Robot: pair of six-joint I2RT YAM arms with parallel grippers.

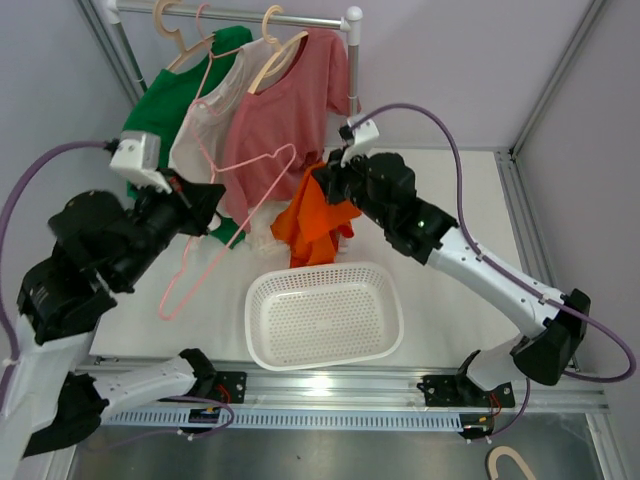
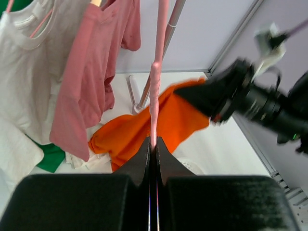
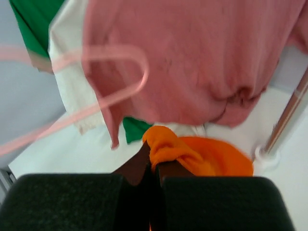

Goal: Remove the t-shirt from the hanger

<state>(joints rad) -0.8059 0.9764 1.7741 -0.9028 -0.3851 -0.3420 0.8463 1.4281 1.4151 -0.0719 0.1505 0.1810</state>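
Note:
A bare pink wire hanger [image 1: 228,250] hangs in the air left of centre, and my left gripper [image 1: 213,195] is shut on its wire. In the left wrist view the wire [image 2: 155,96] rises straight out of the closed jaws [image 2: 154,144]. The orange t-shirt [image 1: 318,225] droops beside the hanger, apart from it, over the table behind the basket. My right gripper [image 1: 325,183] is shut on a bunched fold of it. The right wrist view shows that fold [image 3: 180,149] pinched at the gripper [image 3: 156,166], with the hanger [image 3: 72,118] blurred to the left.
A metal rack [image 1: 300,20] at the back carries a pink shirt [image 1: 280,120], a white one [image 1: 205,120] and a green one [image 1: 170,100] on hangers. A white perforated basket [image 1: 325,315] sits near the table's front edge. The rack's post [image 2: 168,29] stands behind the hanger.

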